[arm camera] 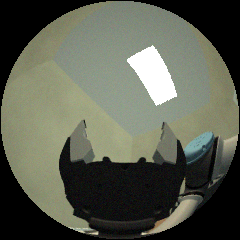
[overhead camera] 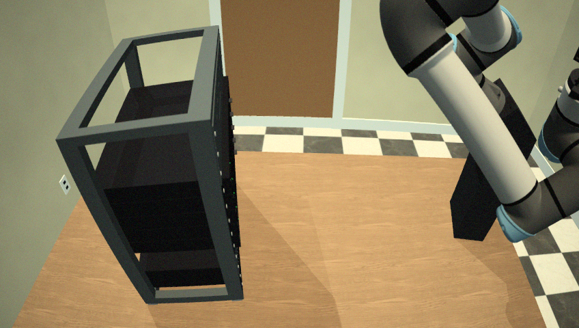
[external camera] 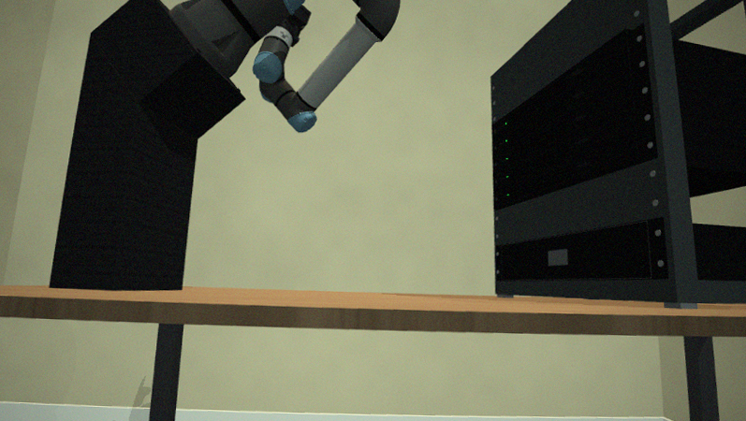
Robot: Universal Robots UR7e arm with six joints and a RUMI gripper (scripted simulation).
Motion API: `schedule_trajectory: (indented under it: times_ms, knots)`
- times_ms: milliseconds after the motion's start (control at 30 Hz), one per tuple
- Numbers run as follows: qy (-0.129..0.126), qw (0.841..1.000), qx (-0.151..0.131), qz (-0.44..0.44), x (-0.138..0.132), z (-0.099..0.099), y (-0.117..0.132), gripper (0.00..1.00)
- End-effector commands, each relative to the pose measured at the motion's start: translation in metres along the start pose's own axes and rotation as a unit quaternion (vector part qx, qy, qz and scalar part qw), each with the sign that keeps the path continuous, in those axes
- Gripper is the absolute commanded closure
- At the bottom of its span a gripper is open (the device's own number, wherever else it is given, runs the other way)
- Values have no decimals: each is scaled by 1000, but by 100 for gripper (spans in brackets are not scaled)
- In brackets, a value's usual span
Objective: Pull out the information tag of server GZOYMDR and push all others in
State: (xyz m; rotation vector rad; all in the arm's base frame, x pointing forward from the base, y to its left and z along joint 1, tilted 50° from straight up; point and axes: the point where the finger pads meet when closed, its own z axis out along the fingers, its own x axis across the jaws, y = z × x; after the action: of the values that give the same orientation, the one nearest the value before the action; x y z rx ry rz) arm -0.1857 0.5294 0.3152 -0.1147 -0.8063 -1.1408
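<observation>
The grey open-frame rack (overhead camera: pixel 203 80) (external camera: pixel 671 163) stands upright at the left of the top view and the right of the exterior view. Several black servers (overhead camera: pixel 162 215) (external camera: pixel 580 115) sit stacked in it, with green lights on their fronts, and a separate black unit (overhead camera: pixel 186 277) (external camera: pixel 598 252) sits below. No information tag or printed service tag can be read, and I cannot tell whether any tag is out. My gripper (arm camera: pixel 124 121) is open and empty, its jaws wide apart, pointing at the ceiling and walls, well away from the rack.
The arm's black pedestal (overhead camera: pixel 473 195) (external camera: pixel 127 161) stands on the wooden table (overhead camera: pixel 292 211) (external camera: pixel 339 317), opposite the rack's front. The arm's pale link (overhead camera: pixel 479 126) (external camera: pixel 337 62) is folded close to the pedestal. A wide gap separates the arm from the rack.
</observation>
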Motion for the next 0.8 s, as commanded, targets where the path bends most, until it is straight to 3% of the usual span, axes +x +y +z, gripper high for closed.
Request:
schedule_trajectory:
  times_ms: [0, 767]
  knots:
    - [-2, 1000, -3, -4, 0, -2, 6, 0]
    - [-19, 998, -38, -43, -2, -25, 63, 0]
